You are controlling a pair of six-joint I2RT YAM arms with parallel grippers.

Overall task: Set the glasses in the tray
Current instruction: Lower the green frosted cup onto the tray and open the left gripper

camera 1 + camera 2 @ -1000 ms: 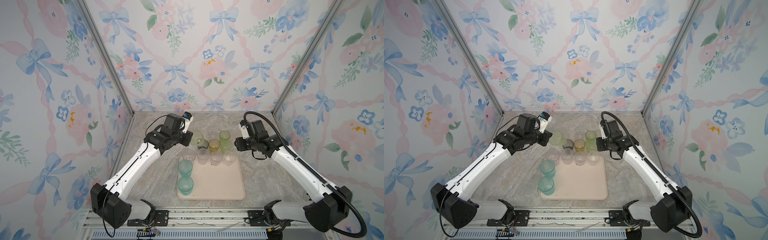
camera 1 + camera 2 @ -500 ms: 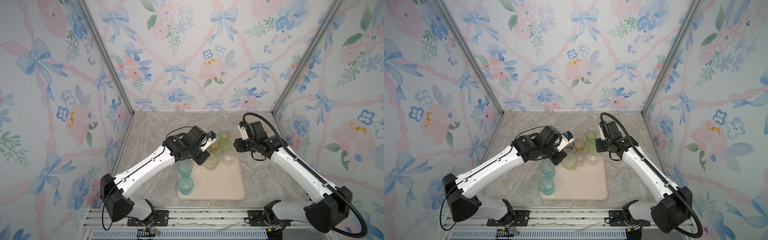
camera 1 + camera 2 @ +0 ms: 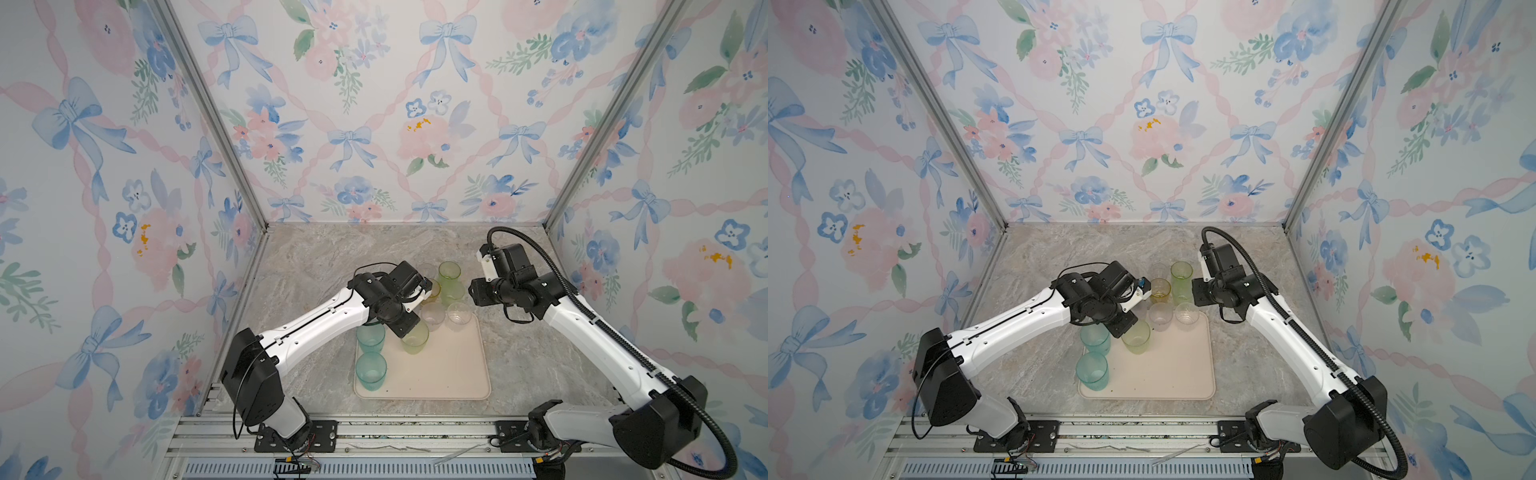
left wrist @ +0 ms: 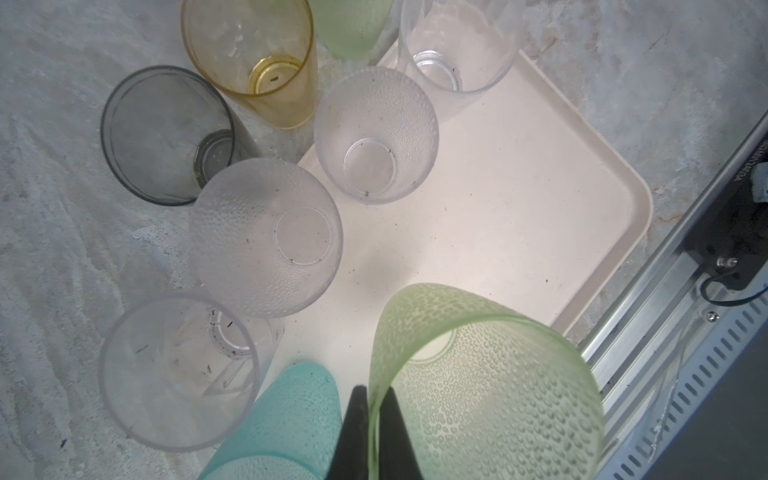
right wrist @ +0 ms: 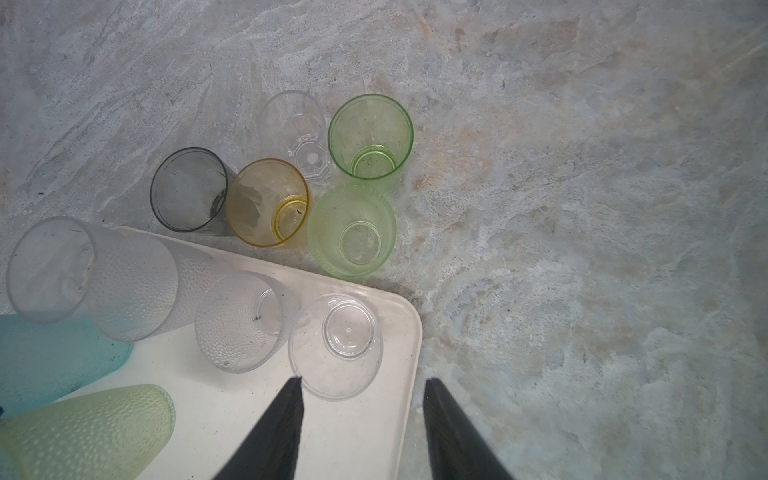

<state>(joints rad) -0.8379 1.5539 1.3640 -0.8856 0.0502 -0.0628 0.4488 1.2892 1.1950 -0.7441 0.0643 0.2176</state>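
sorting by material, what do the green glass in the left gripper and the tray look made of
Green glass held by the left gripper: probably plastic; translucent, its thin wall dimpled all over. Tray: likely moulded plastic or melamine; opaque matte cream, rounded corners, low rim.

The claw (image 5: 363, 380) gapes above the tray (image 5: 353, 436) corner; grey glass (image 5: 187, 187) and amber glass (image 5: 266, 203) stand on the bench (image 5: 582, 208).
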